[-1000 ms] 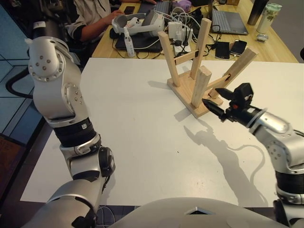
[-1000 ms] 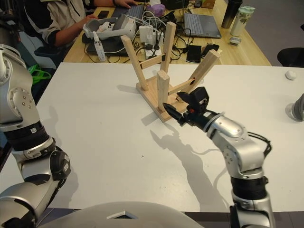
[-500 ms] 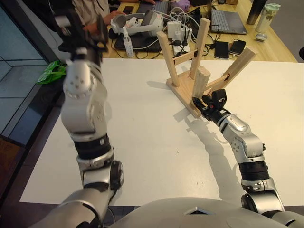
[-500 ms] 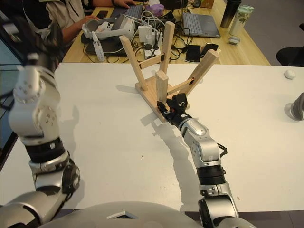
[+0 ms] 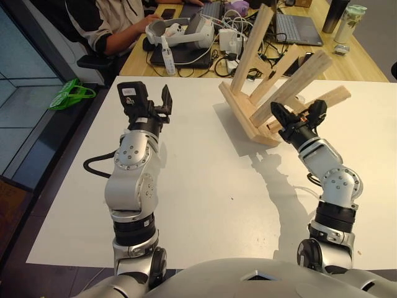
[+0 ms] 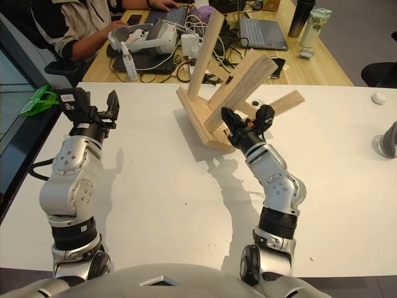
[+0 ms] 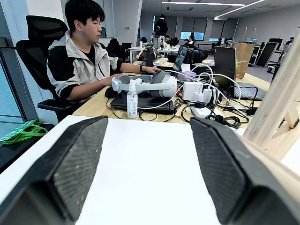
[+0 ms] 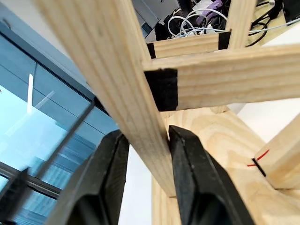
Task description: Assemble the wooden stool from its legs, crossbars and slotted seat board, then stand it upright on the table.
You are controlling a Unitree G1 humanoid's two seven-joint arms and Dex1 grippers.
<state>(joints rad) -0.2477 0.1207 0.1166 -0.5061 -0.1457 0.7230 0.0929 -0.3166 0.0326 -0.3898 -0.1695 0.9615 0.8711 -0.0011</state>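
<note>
The wooden stool, put together, leans on one edge of its seat board (image 5: 239, 110) at the table's back middle. Its legs (image 5: 296, 77) slant up and to the right, joined by a crossbar (image 8: 225, 75). My right gripper (image 5: 298, 115) is just right of the board, shut on one stool leg (image 8: 123, 79) close to where it meets the board. Both black fingers (image 8: 190, 164) press the wood. My left gripper (image 5: 150, 99) hovers over the table's back left, well clear of the stool. It is open, and nothing lies between its pads (image 7: 79, 164).
The white table (image 5: 205, 205) has free room across its front and middle. A wooden desk (image 5: 353, 56) butts against its far edge, carrying a headset (image 5: 186, 28), a spray bottle (image 5: 165, 49), cables, phones and a laptop. A person sits at that desk's left end.
The stool has tipped from standing legs-up on its board onto the board's edge, legs swinging right. My right gripper now clamps a leg. My left arm has come down from high up.
</note>
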